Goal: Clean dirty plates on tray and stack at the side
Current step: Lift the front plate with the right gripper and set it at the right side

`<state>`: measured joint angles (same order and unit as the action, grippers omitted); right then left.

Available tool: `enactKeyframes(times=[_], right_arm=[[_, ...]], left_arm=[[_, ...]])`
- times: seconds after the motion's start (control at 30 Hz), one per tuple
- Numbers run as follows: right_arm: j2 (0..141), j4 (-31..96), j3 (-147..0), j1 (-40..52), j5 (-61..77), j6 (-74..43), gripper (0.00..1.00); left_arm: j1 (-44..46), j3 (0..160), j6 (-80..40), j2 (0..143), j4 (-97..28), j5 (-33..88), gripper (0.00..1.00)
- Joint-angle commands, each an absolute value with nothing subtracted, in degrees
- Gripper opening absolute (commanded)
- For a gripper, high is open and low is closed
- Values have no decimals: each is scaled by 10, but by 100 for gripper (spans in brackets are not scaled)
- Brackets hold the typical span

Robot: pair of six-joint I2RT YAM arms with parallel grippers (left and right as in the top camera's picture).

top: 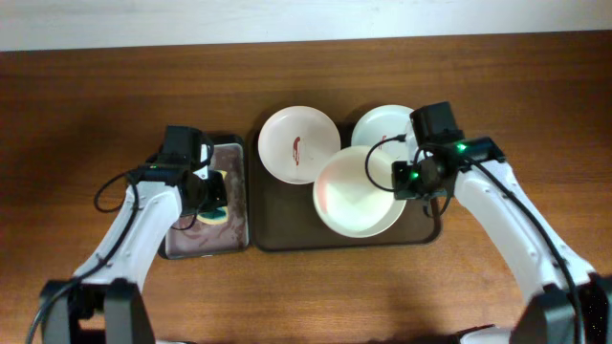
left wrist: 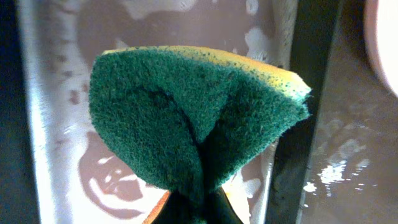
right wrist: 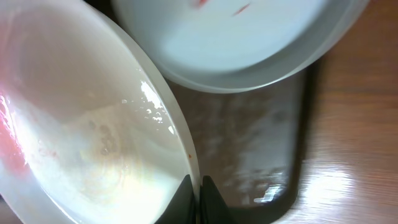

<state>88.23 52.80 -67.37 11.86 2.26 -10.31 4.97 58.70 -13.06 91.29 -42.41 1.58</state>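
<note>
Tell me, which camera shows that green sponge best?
The left wrist view: the sponge fills the frame, green scrubbing face over a yellow layer, pinched into a fold by the left hand. Overhead shows only a small bit below that hand, over the grey pan. The right wrist view shows none of it.
</note>
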Motion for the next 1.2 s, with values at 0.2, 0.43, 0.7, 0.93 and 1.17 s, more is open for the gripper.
enactKeyframes(times=[0.2,0.43,0.7,0.93,1.17], right_arm=[[854,492,-697,297,-378,-101,4],[854,447,-697,456,-623,-99,4],[854,406,-697,537,-789,-99,4],[854,430,-697,481,-530,-192,4],[854,443,-697,243,-313,-276,4]], left_arm=[[48,582,-91,993,-392,36,0],[48,582,-91,994,-392,37,4],[48,582,-91,994,-392,37,0],[48,582,-91,994,-393,37,0],[48,582,-91,994,-395,37,0]])
